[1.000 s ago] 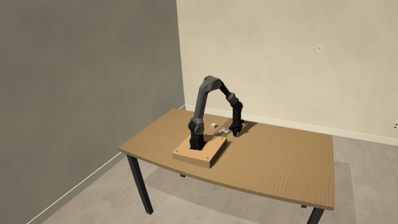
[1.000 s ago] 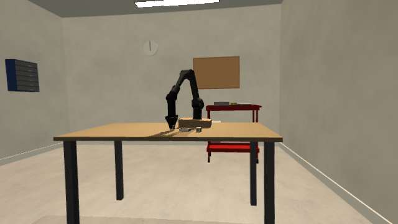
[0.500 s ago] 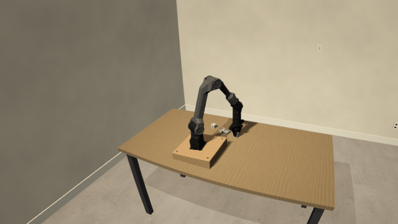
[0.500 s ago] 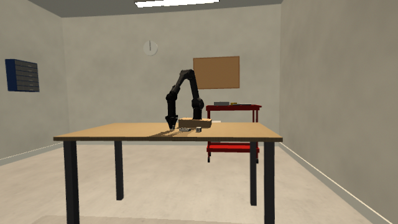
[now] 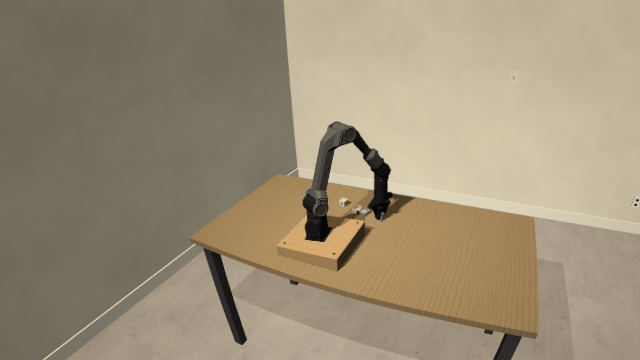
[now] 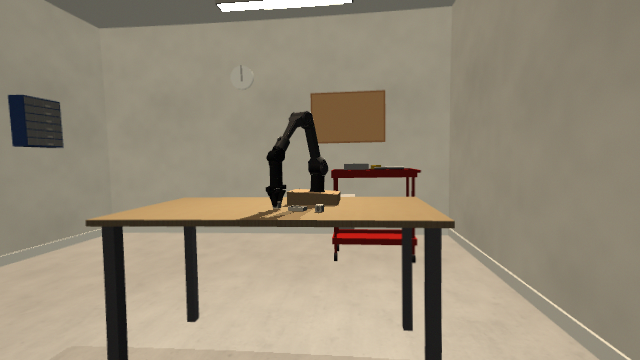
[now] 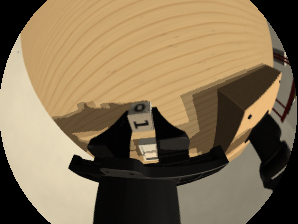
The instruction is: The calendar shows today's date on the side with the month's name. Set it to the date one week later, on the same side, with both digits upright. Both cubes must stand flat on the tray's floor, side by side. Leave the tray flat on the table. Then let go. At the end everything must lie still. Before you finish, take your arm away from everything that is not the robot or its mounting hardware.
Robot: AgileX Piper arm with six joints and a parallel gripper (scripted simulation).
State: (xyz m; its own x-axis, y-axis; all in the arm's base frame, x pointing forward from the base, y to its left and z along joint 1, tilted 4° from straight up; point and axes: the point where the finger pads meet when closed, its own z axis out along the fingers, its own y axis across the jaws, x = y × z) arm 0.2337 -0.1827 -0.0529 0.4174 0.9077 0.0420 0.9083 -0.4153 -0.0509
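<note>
- Gripper (image 7: pixel 144 137) clamped on a small pale cube (image 7: pixel 143 124), pinned between the two dark fingers.
- Digit "1" readable on the cube's face in the wrist view, with a digit "0" just beyond it, on the adjoining face.
- Pointing straight down from the arched arm (image 5: pixel 334 145), gripper (image 5: pixel 379 214) low over the wooden table (image 5: pixel 450 260); contact between cube and table not clear from any view.
- Just beside the gripper, toward the arm's base: the calendar tray (image 5: pixel 361 211), a small grey piece flat on the table, details too small to make out.
- Second cube (image 5: pixel 343 202) standing alone on the table, a little apart from the tray, outside it.
- Wooden base block (image 5: pixel 322 244) under the arm, near the tray and the loose cube.
- From the exterior view: gripper (image 6: pixel 275 201) down at table level, tray (image 6: pixel 297 208) and loose cube (image 6: pixel 319 208) in a row beside it.
- Month name and date side not legible anywhere.
</note>
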